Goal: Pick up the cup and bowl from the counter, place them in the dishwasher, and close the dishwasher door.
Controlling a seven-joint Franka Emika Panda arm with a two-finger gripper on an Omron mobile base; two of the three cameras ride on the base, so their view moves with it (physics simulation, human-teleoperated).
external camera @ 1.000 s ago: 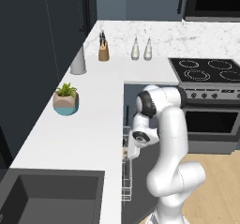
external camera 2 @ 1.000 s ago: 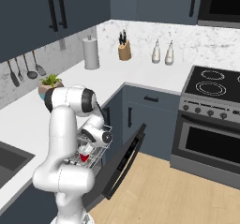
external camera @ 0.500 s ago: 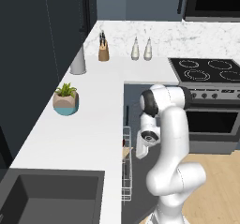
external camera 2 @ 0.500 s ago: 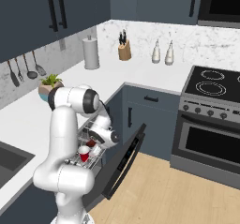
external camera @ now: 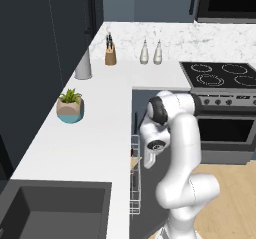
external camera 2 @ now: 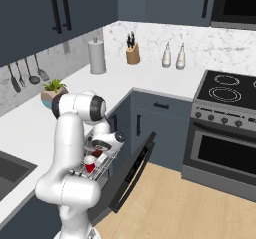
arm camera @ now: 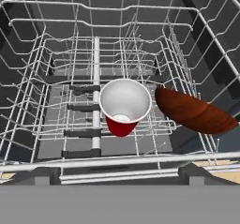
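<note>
The red cup [arm camera: 123, 110] stands upright in the white wire rack [arm camera: 56, 73] of the dishwasher, its white inside facing me. Tilted on its edge just to the cup's right lies the dark reddish-brown bowl [arm camera: 194, 113]. My gripper [arm camera: 119, 174] hangs open above the rack's near rim, fingers wide apart and holding nothing. From the right base view the cup [external camera 2: 90, 164] sits in the pulled-out rack [external camera 2: 80, 173] under my gripper [external camera 2: 101, 155]. The dishwasher door [external camera 2: 132, 170] stands partly open, leaning outward. In the left base view my gripper [external camera: 148, 162] hovers beside the rack [external camera: 135, 183].
On the white counter [external camera: 100, 128] stand a teal-and-tan plant pot [external camera: 70, 107], a grey canister [external camera: 82, 65], a knife block [external camera: 110, 55] and two bottles. The dark sink [external camera: 50, 210] lies near left. The oven [external camera 2: 225, 153] stands right, across bare wood floor.
My hand has shifted slightly over the rack, first outward and then a little back. Its jaws stay wide open. Cup and bowl have not moved.
</note>
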